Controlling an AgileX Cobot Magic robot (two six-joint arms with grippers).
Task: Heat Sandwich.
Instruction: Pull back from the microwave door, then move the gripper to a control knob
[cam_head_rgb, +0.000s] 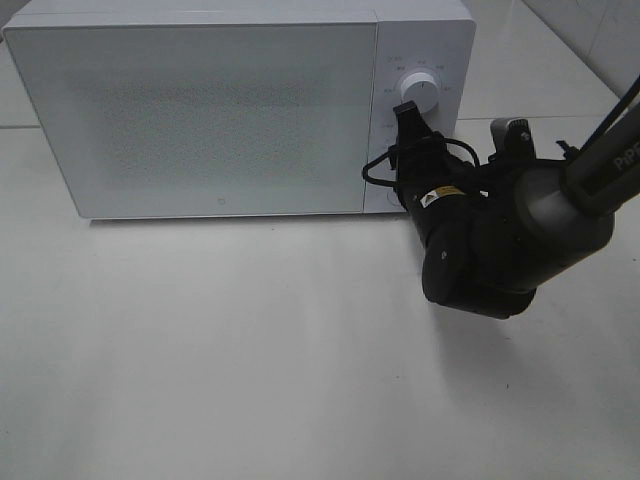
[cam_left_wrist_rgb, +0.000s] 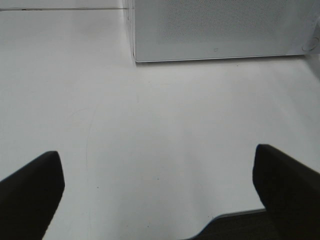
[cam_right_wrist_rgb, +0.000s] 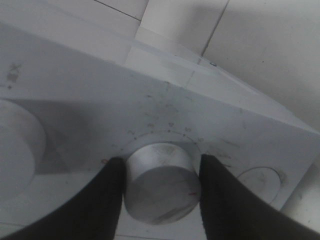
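While the right gripper (cam_right_wrist_rgb: 161, 162) clamps a dial (cam_right_wrist_rgb: 162, 192) on the microwave (cam_head_rgb: 200, 110), the left gripper (cam_left_wrist_rgb: 157, 151) hangs spread above the table (cam_left_wrist_rgb: 150, 115).

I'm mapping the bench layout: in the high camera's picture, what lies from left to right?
Microwave door → upper dial → right arm's dark wrist housing → grey arm link. The right end effector, closed on the lower dial, overlaps the control panel, so it is left out.

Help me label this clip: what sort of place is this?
Probably a lab's mock kitchen bench: a white microwave on a white table, with the right gripper closed on its dial.
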